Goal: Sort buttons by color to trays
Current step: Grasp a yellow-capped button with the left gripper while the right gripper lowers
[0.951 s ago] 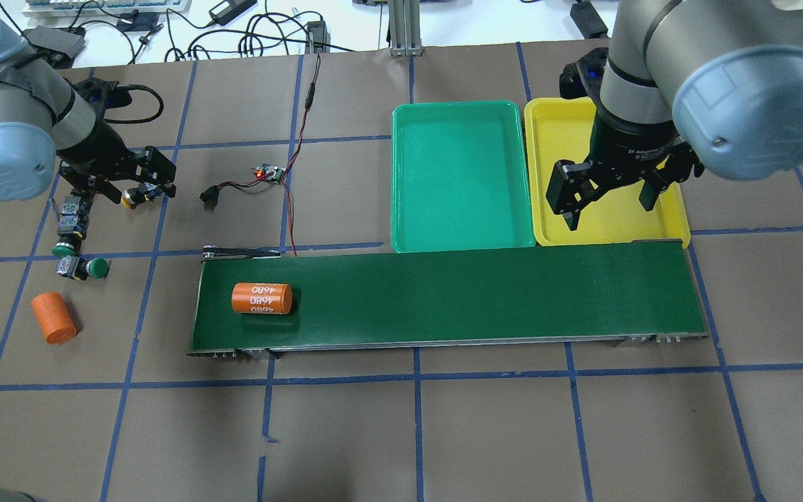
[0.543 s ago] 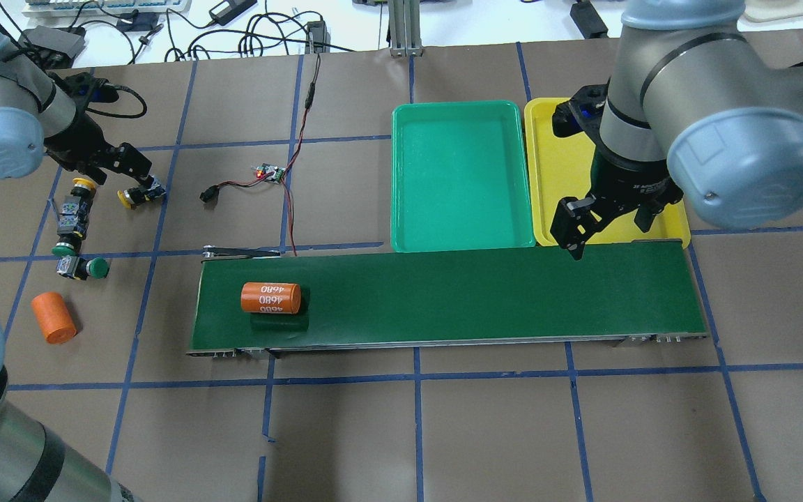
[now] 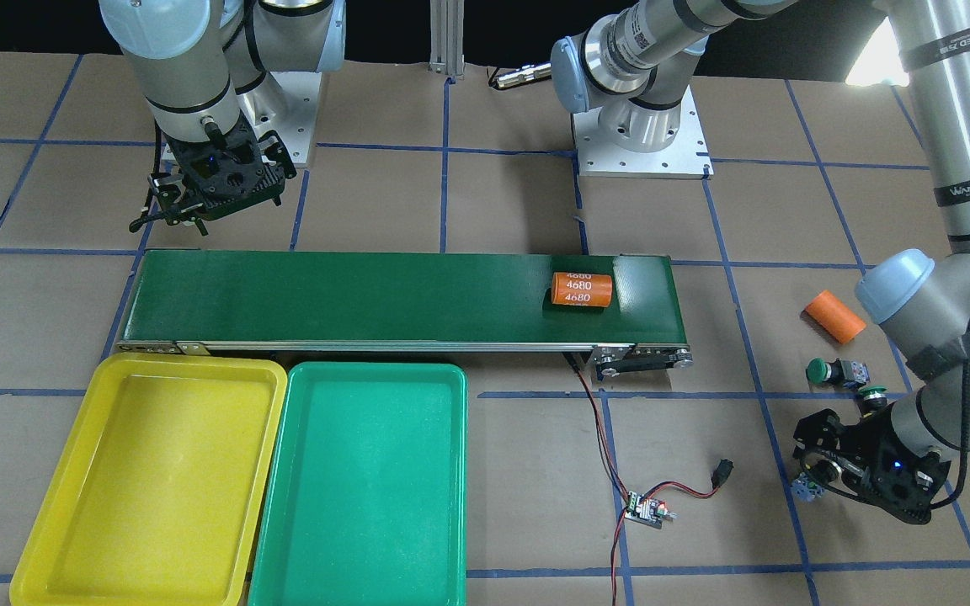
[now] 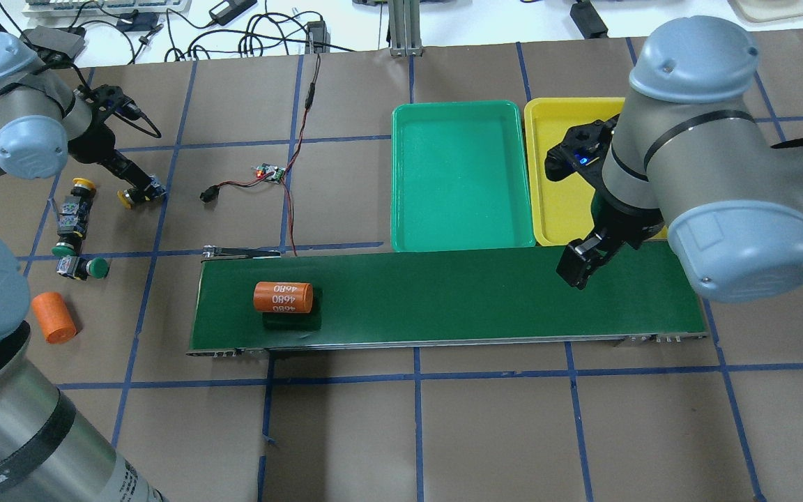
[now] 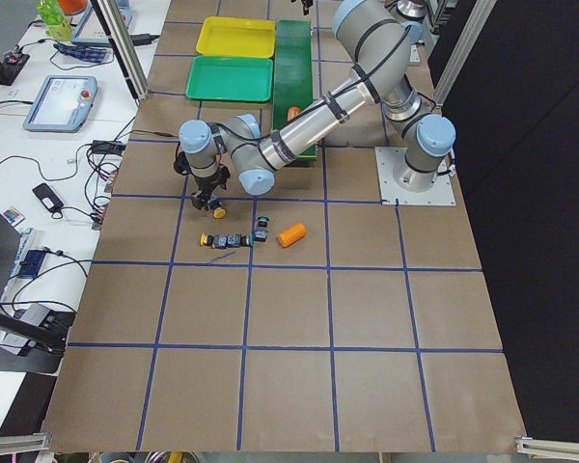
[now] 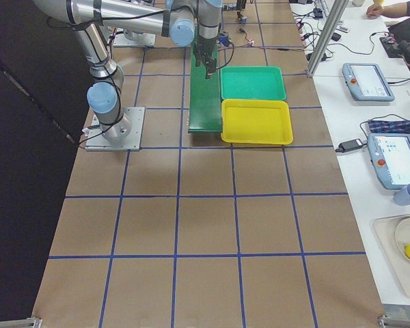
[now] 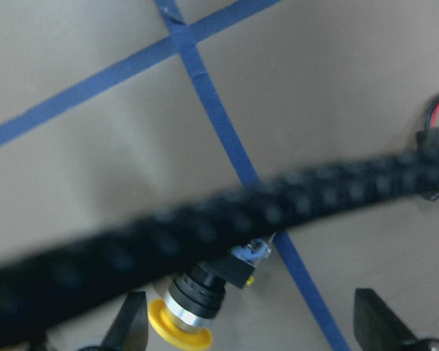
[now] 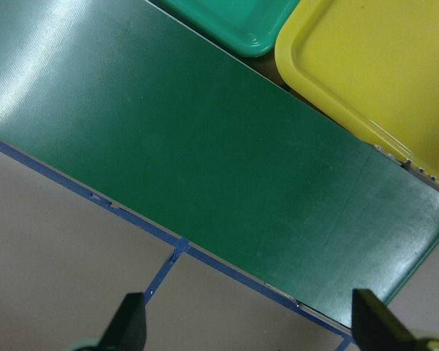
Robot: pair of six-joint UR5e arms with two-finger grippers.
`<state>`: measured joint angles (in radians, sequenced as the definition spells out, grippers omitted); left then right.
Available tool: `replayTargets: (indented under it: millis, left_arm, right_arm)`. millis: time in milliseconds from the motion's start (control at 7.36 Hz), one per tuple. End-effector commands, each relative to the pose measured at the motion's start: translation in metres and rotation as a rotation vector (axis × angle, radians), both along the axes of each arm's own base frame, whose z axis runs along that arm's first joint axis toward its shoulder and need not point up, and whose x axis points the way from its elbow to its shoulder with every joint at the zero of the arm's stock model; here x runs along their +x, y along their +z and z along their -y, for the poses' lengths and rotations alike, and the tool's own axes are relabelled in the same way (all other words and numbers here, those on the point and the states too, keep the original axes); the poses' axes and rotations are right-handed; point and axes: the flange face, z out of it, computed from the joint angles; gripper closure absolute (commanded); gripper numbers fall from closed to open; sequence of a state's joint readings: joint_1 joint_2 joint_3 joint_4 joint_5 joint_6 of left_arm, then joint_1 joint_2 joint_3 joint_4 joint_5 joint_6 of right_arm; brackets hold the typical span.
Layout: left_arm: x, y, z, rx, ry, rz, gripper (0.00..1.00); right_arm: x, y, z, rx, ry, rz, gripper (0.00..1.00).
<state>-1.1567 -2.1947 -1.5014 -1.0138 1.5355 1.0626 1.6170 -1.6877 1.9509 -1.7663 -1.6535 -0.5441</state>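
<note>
1. Left fingers (image 7: 133, 329) are spread wide and empty; a yellow button (image 7: 194, 301) lies on the table (image 7: 336, 110) between them.
2. Right fingers (image 8: 129, 327) are spread wide and empty above the conveyor belt (image 8: 205, 146), with the yellow tray (image 8: 373, 66) and green tray (image 8: 234, 18) just beyond.

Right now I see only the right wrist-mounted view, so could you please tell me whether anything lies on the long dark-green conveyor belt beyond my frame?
Observer: Yes, one orange cylinder printed 4680 lies on the long dark-green conveyor belt, toward the end far from your right pincer.
Operator: Thank you. Do the trays hold any buttons?
Observer: No, the bright yellow plastic tray and the green plastic tray both hold nothing.
Operator: And the left pincer?
Observer: The left pincer is open, and a yellow-capped push-button on the brown table shows between its jaws in its wrist view.
</note>
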Motion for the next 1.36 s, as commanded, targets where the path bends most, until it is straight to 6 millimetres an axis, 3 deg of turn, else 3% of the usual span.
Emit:
replayTargets:
  millis: [0,136,408,543,679,951,1087,1223]
  left_arm:
    - [0.001,-0.021,0.001,-0.001,-0.078,0.006,0.06]
    - [0.000,-0.028,-0.002,0.009,-0.079,0.001,0.22]
    - [0.003,-0.029,-0.003,0.009,-0.071,0.002,0.76]
    - [0.005,-0.028,-0.004,0.010,-0.036,0.002,0.87]
    - [0.005,-0.014,-0.004,-0.003,0.090,0.007,0.87]
    - [-0.018,0.018,-0.018,0.038,0.253,-0.003,0.87]
    - [-0.029,0.047,-0.035,0.065,0.378,-0.017,0.87]
    - [-0.055,0.068,-0.055,0.091,0.465,-0.028,0.87]
  right_arm:
    - [0.000,-0.015,-0.016,-0.025,0.084,0.010,0.00]
    - [0.005,-0.017,-0.017,-0.017,0.212,0.062,0.00]
    - [0.012,-0.022,-0.017,-0.007,0.394,0.147,0.00]
    - [0.012,-0.023,-0.017,-0.011,0.401,0.145,0.00]
    - [0.012,-0.034,-0.011,-0.033,0.488,0.144,0.00]
    - [0.011,-0.052,-0.008,-0.050,0.595,0.131,0.00]
    - [0.012,-0.060,-0.007,-0.029,0.595,0.136,0.00]
    - [0.011,-0.077,-0.007,0.006,0.605,0.144,0.00]
